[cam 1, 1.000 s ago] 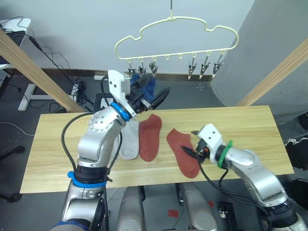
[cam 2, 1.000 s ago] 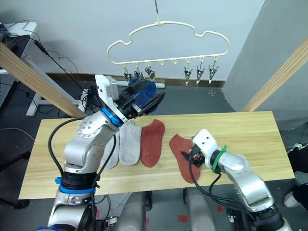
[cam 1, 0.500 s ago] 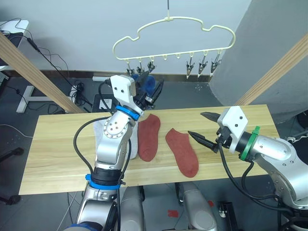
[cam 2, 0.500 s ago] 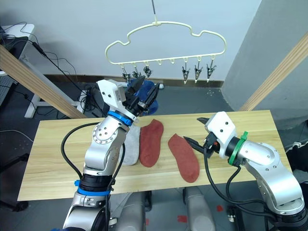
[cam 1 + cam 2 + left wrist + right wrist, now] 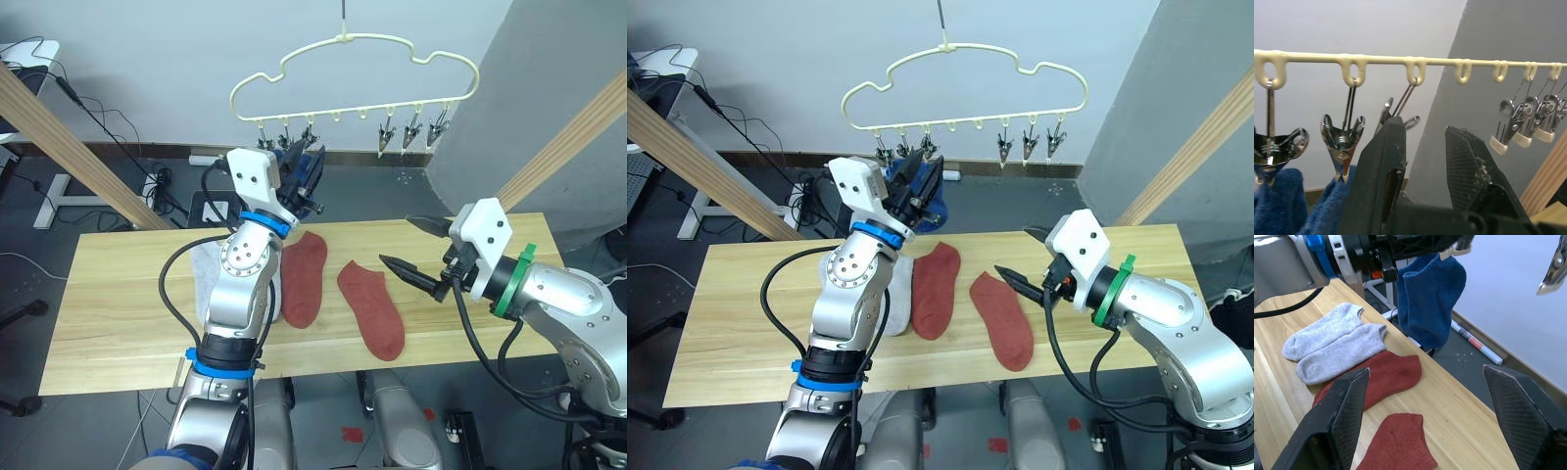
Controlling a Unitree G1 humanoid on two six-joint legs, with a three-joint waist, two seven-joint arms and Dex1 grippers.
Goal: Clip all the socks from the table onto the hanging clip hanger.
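Observation:
Two blue socks (image 5: 1430, 298) hang side by side from the leftmost clips of the pale yellow clip hanger (image 5: 345, 39). My left gripper (image 5: 1422, 127) is raised to the clip row right beside them, its fingers apart with a metal clip (image 5: 1398, 105) just above one fingertip. On the table (image 5: 118, 294) lie two grey socks (image 5: 1337, 342), partly hidden behind my left arm in the eye views, and two rust-red socks (image 5: 304, 274) (image 5: 370, 308). My right gripper (image 5: 395, 242) hovers open above the table, right of the red socks, holding nothing.
Three free clips (image 5: 411, 132) hang at the hanger's right end, with empty loops (image 5: 1464, 73) in the middle of its bar. Slanted wooden poles stand at the left (image 5: 69, 147) and right (image 5: 568, 147). Cables lie on the floor behind the table.
My left gripper has stayed at the clip row, alongside the blue sock. My right gripper has lifted off the right red sock and stayed wide open.

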